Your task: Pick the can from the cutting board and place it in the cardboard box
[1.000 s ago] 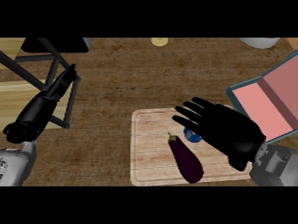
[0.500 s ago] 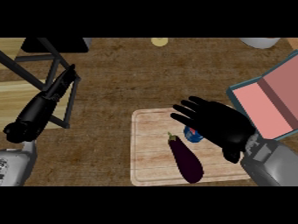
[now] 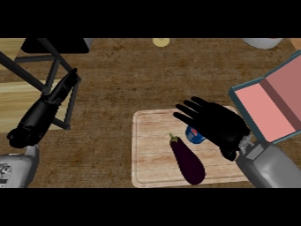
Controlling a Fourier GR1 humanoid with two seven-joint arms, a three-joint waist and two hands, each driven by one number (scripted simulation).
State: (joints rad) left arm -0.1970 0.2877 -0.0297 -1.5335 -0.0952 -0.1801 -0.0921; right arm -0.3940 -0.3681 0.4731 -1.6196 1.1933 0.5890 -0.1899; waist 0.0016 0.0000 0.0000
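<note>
The right hand (image 3: 214, 123) hangs with its fingers spread wide just over the blue can (image 3: 193, 135) on the cutting board (image 3: 152, 150), ready to grab it for the cardboard box (image 3: 276, 106) nearby.

- The can (image 3: 193, 135), blue with a red patch, is seen on the cutting board (image 3: 154, 150), largely hidden from above; whether it stands upright cannot be told.
- The cutting board, pale wood and rectangular, is laid flat on the counter.
- The cardboard box (image 3: 280, 103), open with a pink inside and teal edges, is set just right of the board.
</note>
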